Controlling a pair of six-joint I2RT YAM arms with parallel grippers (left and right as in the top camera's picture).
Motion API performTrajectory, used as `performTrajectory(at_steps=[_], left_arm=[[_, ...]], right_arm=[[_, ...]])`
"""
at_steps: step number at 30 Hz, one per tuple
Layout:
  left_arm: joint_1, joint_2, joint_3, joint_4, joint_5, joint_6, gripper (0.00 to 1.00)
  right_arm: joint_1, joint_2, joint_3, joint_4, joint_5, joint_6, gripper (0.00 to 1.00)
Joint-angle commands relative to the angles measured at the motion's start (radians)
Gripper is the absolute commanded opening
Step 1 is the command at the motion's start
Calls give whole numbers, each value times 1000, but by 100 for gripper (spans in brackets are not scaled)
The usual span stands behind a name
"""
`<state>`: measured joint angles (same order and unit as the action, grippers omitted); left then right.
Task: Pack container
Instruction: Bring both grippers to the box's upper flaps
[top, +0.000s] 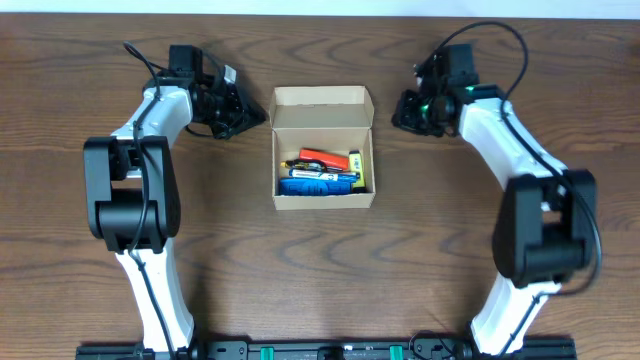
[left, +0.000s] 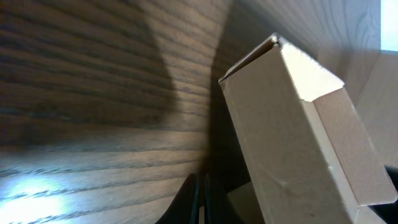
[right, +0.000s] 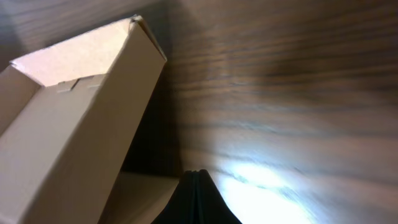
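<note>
The container (top: 322, 197), a tan cardboard box, stands open at the table's middle, its flap lid (top: 322, 97) folded back at the far side. Inside lie a red marker (top: 318, 156), a blue item (top: 318, 184) and a yellow-and-black item (top: 356, 165). My left gripper (top: 243, 117) is shut and empty, just left of the lid's corner. My right gripper (top: 402, 110) is shut and empty, just right of the lid. The left wrist view shows the shut fingers (left: 202, 200) low beside the box wall (left: 292, 143). The right wrist view shows shut fingers (right: 196, 186) beside the box (right: 68, 124).
The box stands on a dark brown wooden table (top: 450, 240). Both arm bases sit at the near edge, with a black rail (top: 320, 350) between them.
</note>
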<state>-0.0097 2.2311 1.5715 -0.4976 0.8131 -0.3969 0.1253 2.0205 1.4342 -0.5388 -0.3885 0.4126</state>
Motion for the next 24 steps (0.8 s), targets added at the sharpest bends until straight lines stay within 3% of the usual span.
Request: performTrajectory(at_steps=[1, 14, 24], left_arm=[[-24, 23, 22, -2, 34, -12, 6], [-57, 23, 22, 6, 53, -30, 6], [-54, -2, 23, 89, 161, -10, 6]], right_arm=[[-2, 68, -4, 42, -133, 89, 1], [52, 134, -4, 243, -287, 181, 1], [41, 134, -4, 260, -341, 193, 1]])
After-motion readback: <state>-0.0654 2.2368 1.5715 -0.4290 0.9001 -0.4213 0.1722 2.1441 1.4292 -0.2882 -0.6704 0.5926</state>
